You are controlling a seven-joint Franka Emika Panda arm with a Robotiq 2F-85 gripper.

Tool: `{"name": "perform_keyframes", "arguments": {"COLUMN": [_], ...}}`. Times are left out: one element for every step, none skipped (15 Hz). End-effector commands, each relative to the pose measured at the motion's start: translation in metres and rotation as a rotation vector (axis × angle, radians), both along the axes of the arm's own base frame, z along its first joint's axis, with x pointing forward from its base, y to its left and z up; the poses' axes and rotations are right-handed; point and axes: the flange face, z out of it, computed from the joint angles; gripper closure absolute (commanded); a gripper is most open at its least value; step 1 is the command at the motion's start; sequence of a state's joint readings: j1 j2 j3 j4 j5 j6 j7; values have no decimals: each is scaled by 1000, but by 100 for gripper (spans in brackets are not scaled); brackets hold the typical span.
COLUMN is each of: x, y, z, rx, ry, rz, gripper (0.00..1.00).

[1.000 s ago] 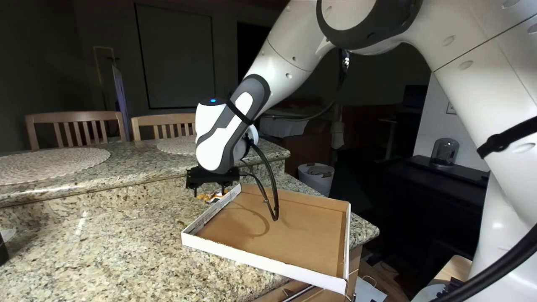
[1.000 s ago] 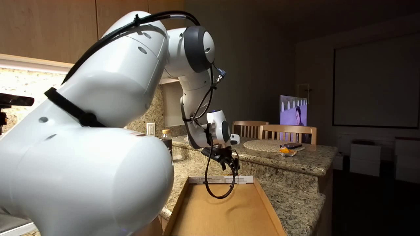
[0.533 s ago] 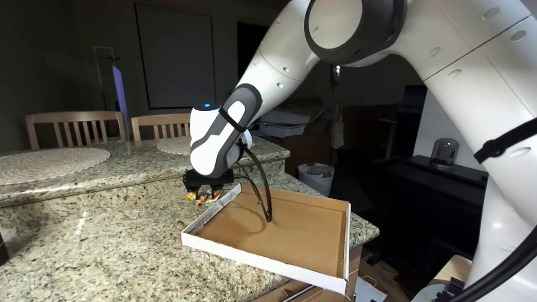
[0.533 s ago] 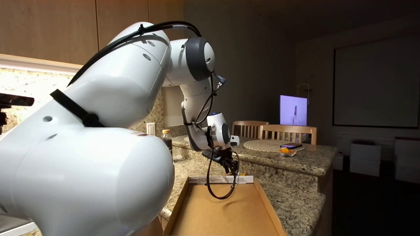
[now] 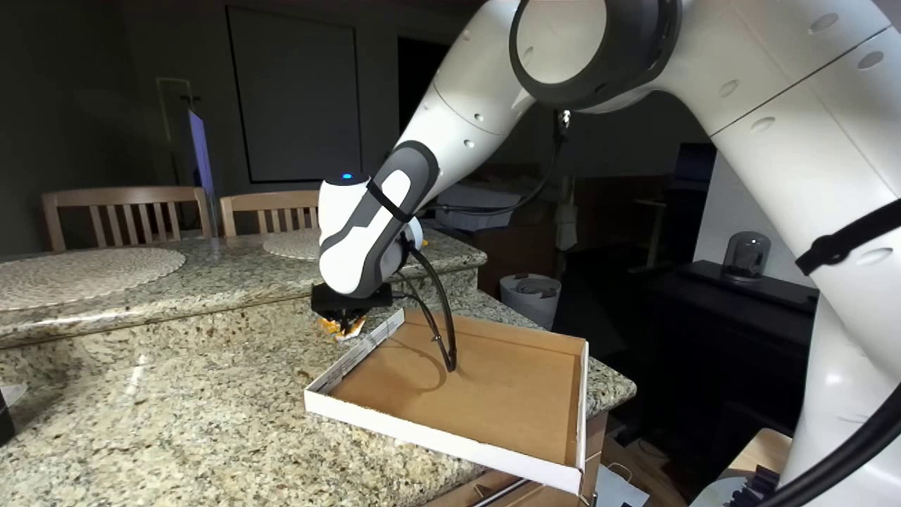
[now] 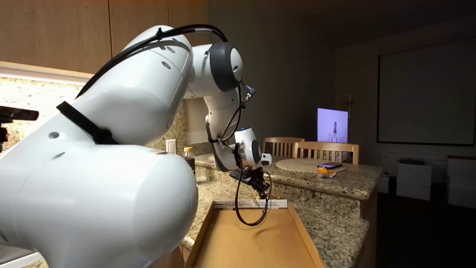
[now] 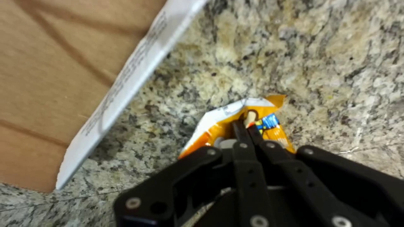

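A crinkled orange, white and blue snack wrapper [image 7: 219,129] lies on the granite counter. My gripper [image 7: 247,128] is shut on it, its two black fingertips pressed close together with the wrapper folded up around them. The part pinched between the tips is mostly hidden. In an exterior view, bits of the wrapper [image 5: 327,325] stick out on both sides of the gripper [image 5: 345,325]. Right beside it stands a shallow cardboard box [image 5: 436,440] with white outer walls and a brown inside, whose printed wall [image 7: 126,78] runs close to the wrapper in the wrist view.
Behind the gripper the counter steps up to a raised granite ledge [image 5: 211,310]. On the ledge are woven placemats [image 5: 91,274], a dark phone [image 6: 330,165] and another orange wrapper [image 6: 325,172]. A bottle [image 6: 189,160] stands beyond the arm. A loose cable [image 5: 443,310] hangs over the box.
The arm came down onto the wrapper over the first half second. Since then it has held its place while the fingers closed, bunching the wrapper up.
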State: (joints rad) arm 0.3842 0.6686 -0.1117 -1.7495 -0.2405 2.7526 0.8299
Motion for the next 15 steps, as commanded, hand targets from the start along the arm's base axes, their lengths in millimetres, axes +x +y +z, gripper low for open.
{"name": "perform_keyframes", "arguments": {"x": [-11,-13,-17,-22,-29,-38,-46,-56,-64,-72,-77,-82,-86,-88,-89], "y": [-8,-9,-10,-10,-11,-12,-11,-10,-8,-3,2,9,15,22,28], "z": [2,3,6,10,15,19,24,29,34,40,47,54,60,67,73], "rx": [-5,-5,-3,-1,-2,-3,-3,2,7,24,44,63,82,99,117], "ry": [6,11,18,29,44,65,79,89,96,90,73,62,48,39,26], "rz": [5,6,11,20,31,48,68,92,112,132,148,159,165,167,167], "gripper": [97,95,95,94,95,95,95,95,96,96,95,95,95,95,96]}}
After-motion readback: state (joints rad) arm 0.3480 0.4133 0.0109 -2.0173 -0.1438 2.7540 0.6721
